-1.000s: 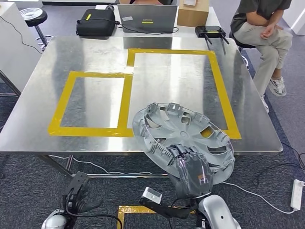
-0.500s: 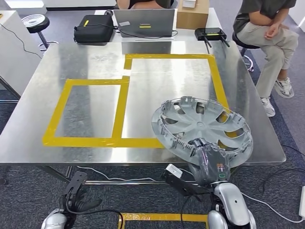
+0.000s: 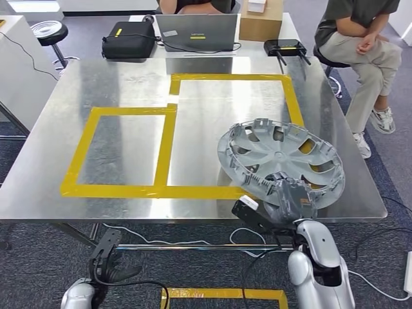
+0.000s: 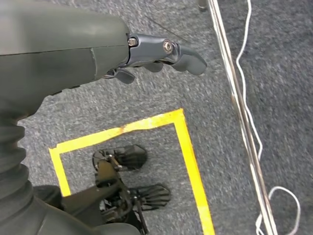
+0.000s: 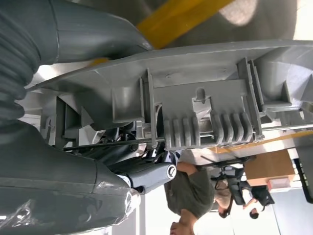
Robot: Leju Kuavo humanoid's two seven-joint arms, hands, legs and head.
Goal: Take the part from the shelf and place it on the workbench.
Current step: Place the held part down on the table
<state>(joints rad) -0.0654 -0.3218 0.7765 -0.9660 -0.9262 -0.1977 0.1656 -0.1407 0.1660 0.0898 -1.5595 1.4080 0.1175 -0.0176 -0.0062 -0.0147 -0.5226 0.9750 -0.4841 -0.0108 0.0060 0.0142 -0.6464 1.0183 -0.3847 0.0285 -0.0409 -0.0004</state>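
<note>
From my head camera, my right hand (image 3: 290,198) grips one grey wheel cover (image 3: 280,158) by its near rim, holding it tilted over the right front corner of the steel workbench (image 3: 121,84), above the larger of two yellow tape rectangles (image 3: 291,96). My right wrist camera shows what the head view cannot: the cover's ribbed clip (image 5: 207,125) up close, my fingers (image 5: 147,171) clamped around the rim. My left hand (image 3: 109,261) hangs low beside the bench; its wrist camera shows the fingers (image 4: 162,51) extended, holding nothing, above carpet with a yellow taped square (image 4: 184,142). Behind the bench sit one laptop (image 3: 199,32), one black bag (image 3: 127,38), one cardboard box (image 3: 260,19) and a seated person (image 3: 359,45).
</note>
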